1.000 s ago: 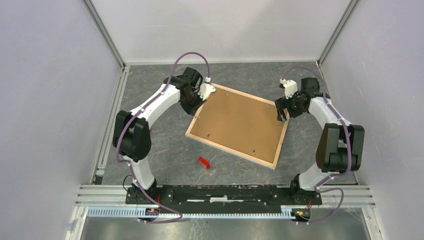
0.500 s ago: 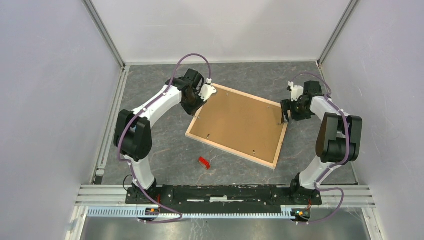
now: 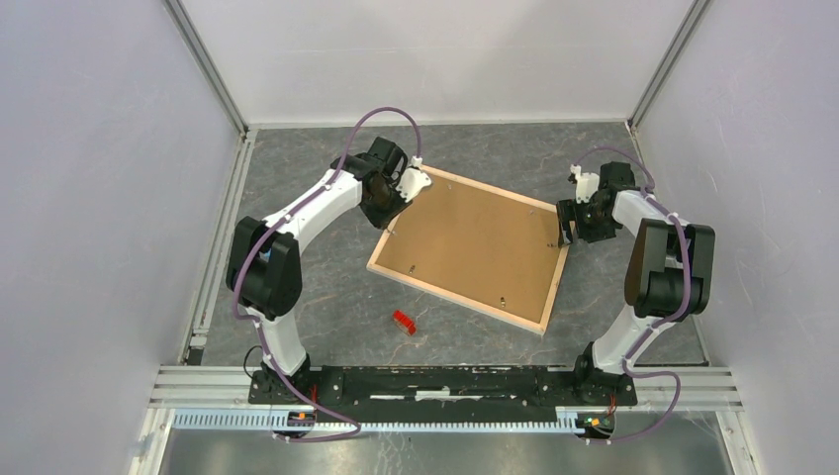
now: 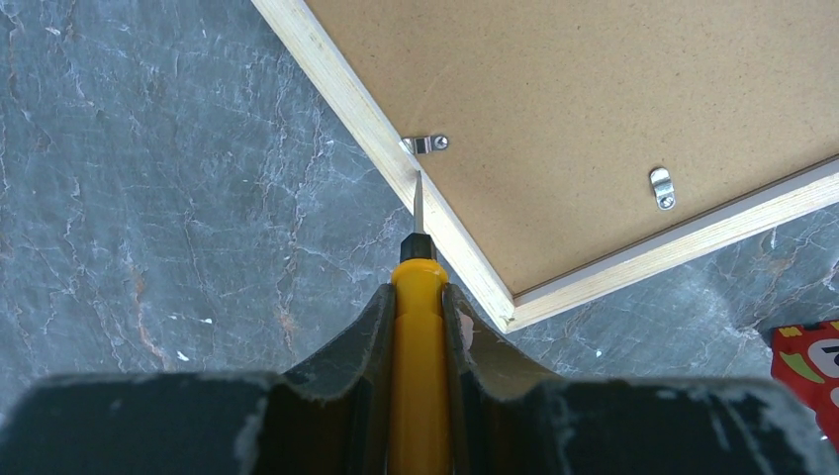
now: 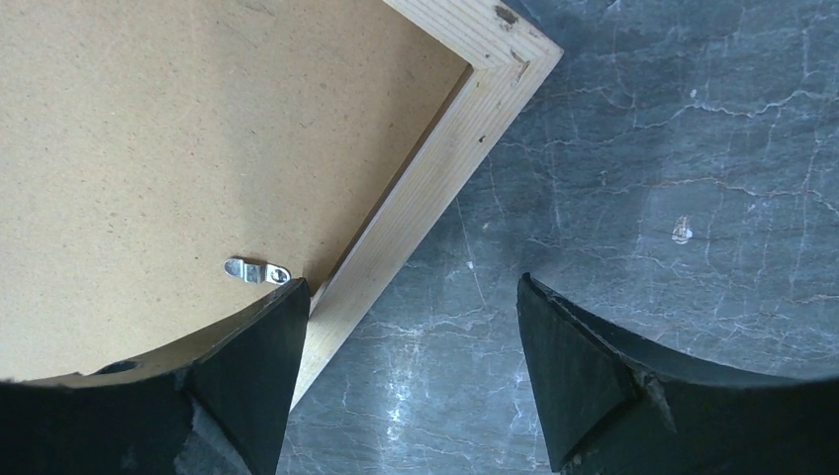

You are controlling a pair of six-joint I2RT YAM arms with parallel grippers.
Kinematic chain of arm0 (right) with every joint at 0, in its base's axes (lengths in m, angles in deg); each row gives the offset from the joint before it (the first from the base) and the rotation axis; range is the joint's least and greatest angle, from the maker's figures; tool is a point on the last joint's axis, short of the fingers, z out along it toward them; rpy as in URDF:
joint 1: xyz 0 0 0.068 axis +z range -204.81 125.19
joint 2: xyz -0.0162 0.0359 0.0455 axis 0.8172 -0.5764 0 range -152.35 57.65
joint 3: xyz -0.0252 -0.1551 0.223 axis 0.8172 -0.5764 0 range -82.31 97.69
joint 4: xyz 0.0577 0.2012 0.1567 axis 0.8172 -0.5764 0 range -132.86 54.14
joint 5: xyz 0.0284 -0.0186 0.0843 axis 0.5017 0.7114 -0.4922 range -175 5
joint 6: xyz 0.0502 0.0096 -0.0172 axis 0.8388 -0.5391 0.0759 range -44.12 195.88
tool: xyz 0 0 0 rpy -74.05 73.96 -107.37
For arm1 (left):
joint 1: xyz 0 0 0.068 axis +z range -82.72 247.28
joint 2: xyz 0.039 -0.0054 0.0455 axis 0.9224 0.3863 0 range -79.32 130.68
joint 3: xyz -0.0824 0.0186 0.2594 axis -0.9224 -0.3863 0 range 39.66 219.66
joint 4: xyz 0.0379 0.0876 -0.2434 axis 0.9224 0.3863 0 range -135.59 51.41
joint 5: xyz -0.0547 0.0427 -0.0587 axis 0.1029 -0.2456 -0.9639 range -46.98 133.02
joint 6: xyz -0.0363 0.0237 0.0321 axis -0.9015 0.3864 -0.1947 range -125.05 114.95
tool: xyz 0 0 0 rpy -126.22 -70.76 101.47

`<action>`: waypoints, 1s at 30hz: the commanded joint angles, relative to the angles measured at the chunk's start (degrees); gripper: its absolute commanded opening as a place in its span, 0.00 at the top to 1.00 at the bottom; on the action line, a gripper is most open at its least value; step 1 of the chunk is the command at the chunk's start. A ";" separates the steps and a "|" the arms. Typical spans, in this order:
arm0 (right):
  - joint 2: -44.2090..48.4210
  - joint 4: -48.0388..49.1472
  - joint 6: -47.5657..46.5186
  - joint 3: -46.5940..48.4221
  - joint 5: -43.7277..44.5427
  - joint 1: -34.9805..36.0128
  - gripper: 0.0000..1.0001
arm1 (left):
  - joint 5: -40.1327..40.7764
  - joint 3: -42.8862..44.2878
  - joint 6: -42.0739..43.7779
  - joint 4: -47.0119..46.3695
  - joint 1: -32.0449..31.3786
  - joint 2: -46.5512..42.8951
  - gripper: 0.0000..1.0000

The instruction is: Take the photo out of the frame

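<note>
The frame [image 3: 455, 299] lies face down on the table, pale wood edges up, with a brown backing board [image 3: 473, 242] filling it. The photo is hidden beneath that board. My left gripper [image 3: 393, 208] is shut on a yellow-handled screwdriver [image 4: 419, 336]. Its thin metal tip [image 4: 418, 198] rests on the frame's left wood edge [image 4: 376, 129], just below a metal clip [image 4: 425, 144]. My right gripper [image 5: 411, 297] stands open at the frame's right edge [image 5: 425, 188]. One finger [image 5: 267, 346] is over the board beside another clip [image 5: 255, 270], the other over the table.
A small red object [image 3: 403, 322] lies on the grey marble-patterned table in front of the frame, also at the lower right of the left wrist view [image 4: 806, 366]. A second clip [image 4: 662, 188] sits on the board's near side. Grey walls enclose the table.
My right gripper has come down at the frame's right edge, and its jaws have narrowed slightly. The left gripper with the screwdriver has barely moved.
</note>
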State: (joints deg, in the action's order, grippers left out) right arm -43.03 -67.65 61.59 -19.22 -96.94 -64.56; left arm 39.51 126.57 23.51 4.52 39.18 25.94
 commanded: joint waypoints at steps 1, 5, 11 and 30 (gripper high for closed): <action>-0.81 0.67 0.66 2.05 0.35 -0.34 0.19 | -1.74 0.59 0.56 -0.98 -0.60 0.26 0.98; -1.09 0.69 0.66 2.13 0.39 -0.43 0.19 | -1.37 0.11 0.73 -0.98 -0.74 0.67 0.98; -1.53 0.66 0.66 2.13 0.09 -0.44 0.21 | -0.99 1.03 -0.23 -0.98 -0.83 2.34 0.98; -2.15 0.27 -0.17 2.67 -1.57 -0.41 0.28 | 1.74 4.00 -1.04 -4.22 -3.15 5.22 0.98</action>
State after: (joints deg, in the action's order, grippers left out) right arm -44.30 -68.07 61.94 -18.48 -98.67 -64.70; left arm 42.00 128.95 23.44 4.06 37.01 29.43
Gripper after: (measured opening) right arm 0.729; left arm 0.268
